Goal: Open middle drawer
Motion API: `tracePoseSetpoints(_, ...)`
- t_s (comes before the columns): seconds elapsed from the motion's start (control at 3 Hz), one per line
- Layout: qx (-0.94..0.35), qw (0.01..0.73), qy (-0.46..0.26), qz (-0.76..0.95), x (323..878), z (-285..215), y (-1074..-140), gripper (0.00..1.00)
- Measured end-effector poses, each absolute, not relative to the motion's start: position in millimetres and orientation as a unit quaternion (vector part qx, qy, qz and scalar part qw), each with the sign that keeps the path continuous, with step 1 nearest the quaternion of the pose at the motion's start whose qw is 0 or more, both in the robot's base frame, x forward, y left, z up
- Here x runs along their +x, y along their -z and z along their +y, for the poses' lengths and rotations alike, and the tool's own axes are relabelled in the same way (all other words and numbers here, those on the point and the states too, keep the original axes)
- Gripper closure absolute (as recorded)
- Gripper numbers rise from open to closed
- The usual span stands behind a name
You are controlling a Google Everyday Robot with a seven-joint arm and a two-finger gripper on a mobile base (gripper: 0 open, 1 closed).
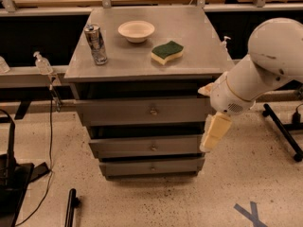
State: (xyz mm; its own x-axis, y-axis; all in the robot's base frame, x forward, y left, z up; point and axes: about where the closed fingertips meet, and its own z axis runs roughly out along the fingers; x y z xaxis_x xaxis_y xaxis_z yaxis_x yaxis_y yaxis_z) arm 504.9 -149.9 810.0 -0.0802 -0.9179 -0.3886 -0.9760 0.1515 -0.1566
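Observation:
The grey metal cabinet has three drawers, each with a small round knob. The middle drawer is the second one down, and its knob sits at its centre. It looks closed or nearly so, its front about in line with the lowest drawer. The taller top drawer is above it. My gripper is cream-coloured and hangs from the white arm. It points down at the cabinet's front right corner, level with the middle drawer's right end and well right of the knob. It holds nothing visible.
On the cabinet top stand a metal can, a white bowl and a green-and-yellow sponge. A sanitiser bottle and a cable hang at the left. A black stand base is at the right and black equipment at the lower left.

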Motion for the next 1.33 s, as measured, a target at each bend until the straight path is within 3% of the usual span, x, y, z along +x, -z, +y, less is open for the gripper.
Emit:
tracePoseSetpoints(0.33, -0.672, 0.190, -0.093, 0.710, 510.4, -135.8, -794.7, 0.00)
tracePoseSetpoints(1.0, -0.700, 0.282, -0.136, 0.642, 563.4, -79.9, -695.7, 0.00)
tracePoseSetpoints(1.33, -0.699, 0.307, -0.152, 0.628, 575.0, -74.6, -654.5, 0.00)
